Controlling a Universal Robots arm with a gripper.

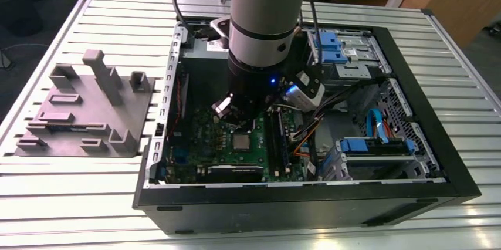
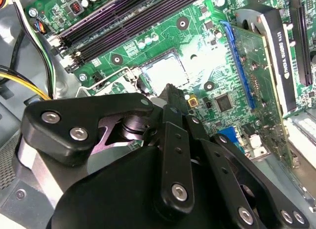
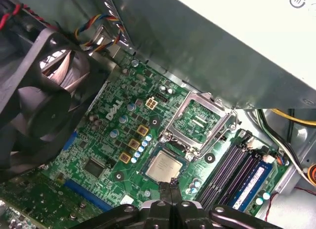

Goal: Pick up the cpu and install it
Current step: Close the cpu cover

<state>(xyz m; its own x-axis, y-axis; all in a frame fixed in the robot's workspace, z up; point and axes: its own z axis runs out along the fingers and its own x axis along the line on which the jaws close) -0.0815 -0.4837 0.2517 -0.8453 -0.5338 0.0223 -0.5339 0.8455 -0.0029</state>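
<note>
The cpu (image 3: pixel 163 166), a small silvery square chip, lies flat in its socket on the green motherboard (image 3: pixel 106 140). The shiny metal socket frame (image 3: pixel 200 121) stands hinged up beside it. My gripper (image 3: pixel 170 188) hovers just above one edge of the cpu, its two black fingers pressed together with nothing between them. In the second wrist view the cpu (image 2: pixel 165 71) shows pale just past the gripper (image 2: pixel 173 93). In the exterior view the cpu (image 1: pixel 241 141) sits on the board just below the arm's lower end.
The open black computer case (image 1: pixel 423 144) walls in the board. A black fan (image 3: pixel 39 91) is close on one side, dark memory slots (image 3: pixel 232 165) and cables (image 3: pixel 291 155) on the other. A grey fixture block (image 1: pixel 82 112) stands at the exterior view's left.
</note>
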